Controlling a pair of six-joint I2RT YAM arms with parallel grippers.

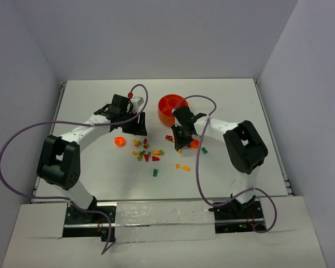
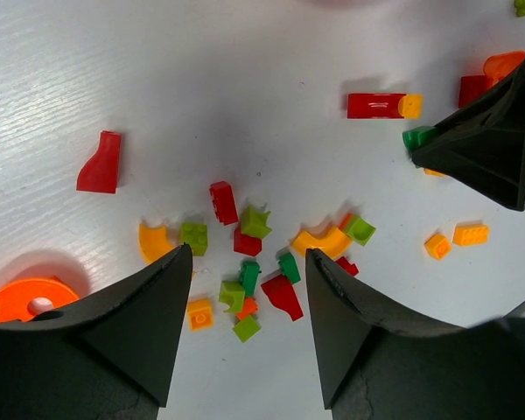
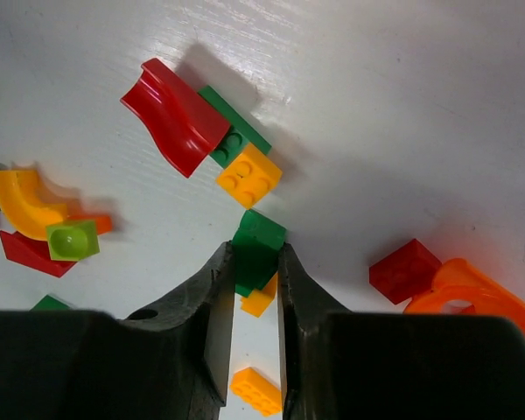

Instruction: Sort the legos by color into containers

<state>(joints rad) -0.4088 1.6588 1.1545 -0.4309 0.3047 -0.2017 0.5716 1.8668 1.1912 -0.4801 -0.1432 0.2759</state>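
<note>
Pinching blocky green brick point(image 3: 258, 249), tapered black right fingers point(image 3: 212, 306)

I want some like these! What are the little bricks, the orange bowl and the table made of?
The little bricks look like hard plastic: glossy, bright, with moulded studs. The orange bowl is probably plastic too: one even colour, thin walls. The table is white with fine grain lines, maybe painted or laminated wood.

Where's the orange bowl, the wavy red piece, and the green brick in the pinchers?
orange bowl point(image 1: 164, 117): top view, on its front outer wall.
wavy red piece point(image 3: 177, 114): right wrist view, middle of its curved top.
green brick point(image 3: 258, 242): right wrist view, on its top face.
</note>
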